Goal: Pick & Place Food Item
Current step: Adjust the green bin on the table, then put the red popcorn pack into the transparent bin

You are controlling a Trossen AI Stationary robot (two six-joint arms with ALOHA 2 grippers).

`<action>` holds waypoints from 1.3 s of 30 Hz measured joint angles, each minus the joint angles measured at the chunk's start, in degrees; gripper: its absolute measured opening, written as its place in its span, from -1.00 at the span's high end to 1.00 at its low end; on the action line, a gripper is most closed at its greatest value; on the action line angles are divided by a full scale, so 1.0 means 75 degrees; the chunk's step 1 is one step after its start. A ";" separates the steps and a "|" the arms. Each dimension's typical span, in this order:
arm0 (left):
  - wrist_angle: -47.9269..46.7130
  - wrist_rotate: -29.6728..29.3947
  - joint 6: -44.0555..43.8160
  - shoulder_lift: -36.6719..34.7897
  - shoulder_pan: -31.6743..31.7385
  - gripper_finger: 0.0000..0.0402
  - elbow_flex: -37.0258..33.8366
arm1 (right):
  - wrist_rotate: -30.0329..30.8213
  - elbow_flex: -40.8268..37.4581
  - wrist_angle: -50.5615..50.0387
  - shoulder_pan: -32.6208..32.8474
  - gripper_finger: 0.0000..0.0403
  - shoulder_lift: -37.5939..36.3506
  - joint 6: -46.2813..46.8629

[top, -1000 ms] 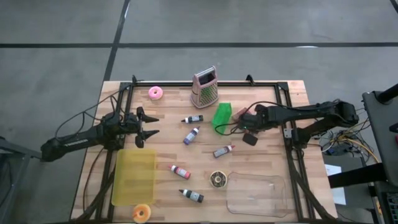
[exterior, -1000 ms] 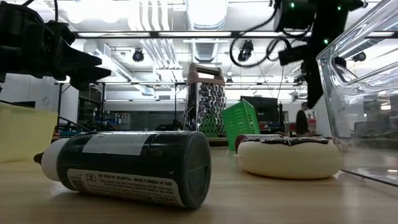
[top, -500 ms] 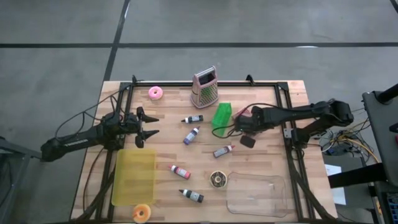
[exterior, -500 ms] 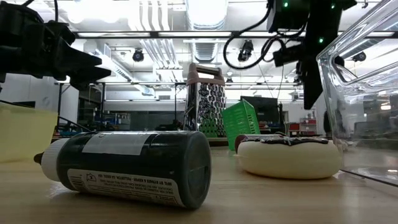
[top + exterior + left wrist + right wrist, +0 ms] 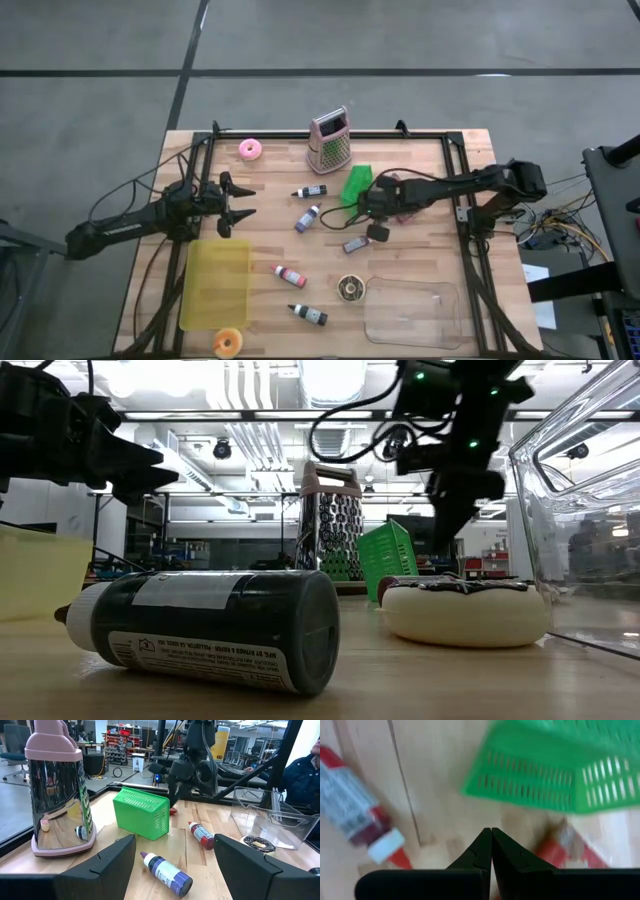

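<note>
Chocolate donut (image 5: 350, 288) lies flat on the desk (image 5: 440, 165), front centre, just beside the clear container (image 5: 415, 314) and well apart from both sets of jaws. I see it up close in the low view (image 5: 465, 610), behind the dark bottle (image 5: 205, 628). Pink donut (image 5: 250, 150) sits at the far left corner, orange donut (image 5: 229, 343) at the front left beside the yellow tray (image 5: 215, 283).

Right gripper (image 5: 362, 207) hangs over mid-desk next to the green basket (image 5: 356, 185), jaws clenched tip to tip, gripping nothing, a red-capped bottle (image 5: 355, 822) below it.

Since a second ago my right arm has swept leftward, from right of the basket to its front edge. Left gripper (image 5: 243, 201) stays parked at left, jaws spread.
</note>
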 joint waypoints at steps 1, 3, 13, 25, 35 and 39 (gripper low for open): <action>0.0000 0.0000 -0.0001 0.0000 0.0001 -0.36 -0.0001 | 0.0033 0.0113 0.0093 -0.0017 0.96 0.0147 -0.0108; 0.0000 0.0001 -0.0001 0.0000 0.0006 -0.36 0.0001 | 0.0210 0.0396 0.0190 -0.0065 0.96 0.0451 -0.0329; 0.0000 0.0001 -0.0001 0.0000 0.0006 -0.36 0.0001 | 0.0800 0.2171 0.0162 -0.0271 0.96 0.1730 -0.1661; -0.0006 0.0007 -0.0001 0.0009 0.0003 -0.36 -0.0001 | 0.0834 0.2181 -0.0513 -0.0271 0.96 0.1469 -0.1181; -0.0008 0.0034 -0.0004 0.0149 0.0000 -0.36 -0.0001 | 0.0073 0.0788 -0.1284 -0.0239 0.96 -0.0145 -0.0094; -0.0003 0.0056 -0.0004 0.0223 -0.0003 -0.36 0.0001 | -0.1179 -0.0065 -0.1205 -0.0480 0.96 -0.0878 0.0323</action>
